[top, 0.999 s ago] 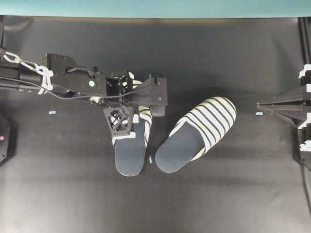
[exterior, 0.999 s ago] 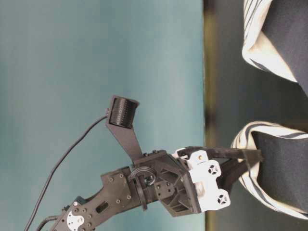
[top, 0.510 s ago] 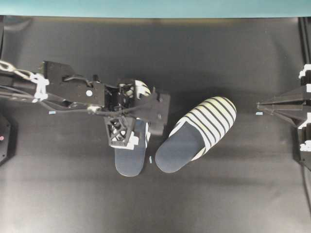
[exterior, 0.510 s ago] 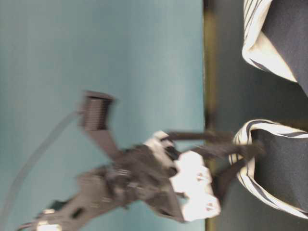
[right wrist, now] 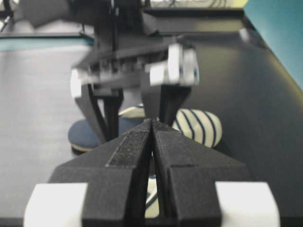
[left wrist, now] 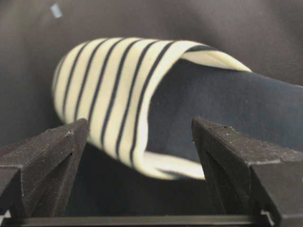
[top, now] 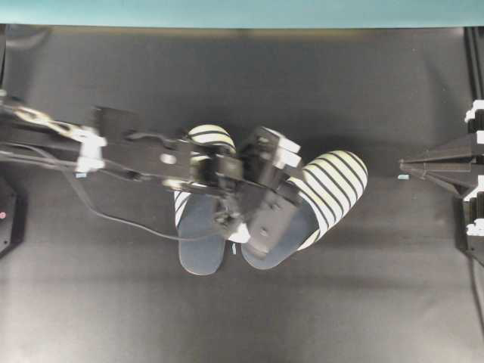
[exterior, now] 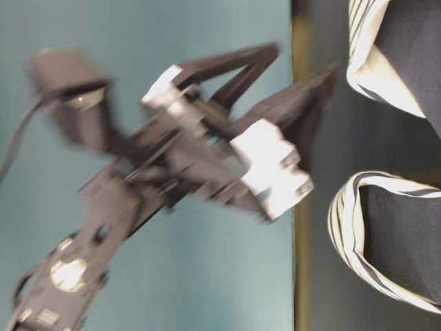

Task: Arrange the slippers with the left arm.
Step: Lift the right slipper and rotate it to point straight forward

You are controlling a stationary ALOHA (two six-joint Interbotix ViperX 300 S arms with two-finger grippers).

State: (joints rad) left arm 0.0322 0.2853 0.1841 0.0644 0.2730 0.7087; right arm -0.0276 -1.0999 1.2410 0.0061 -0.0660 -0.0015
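Black matte table, teal wall at far edge. Left gripper fingers spread wide, empty, hovering over right slipper, which lies angled. Left slipper straight, just beside it, heels near touching. Right gripper pinched shut, parked right. Step in hand: lining up on angled slipper. Next, likely: descend, clamp upper, rotate parallel.
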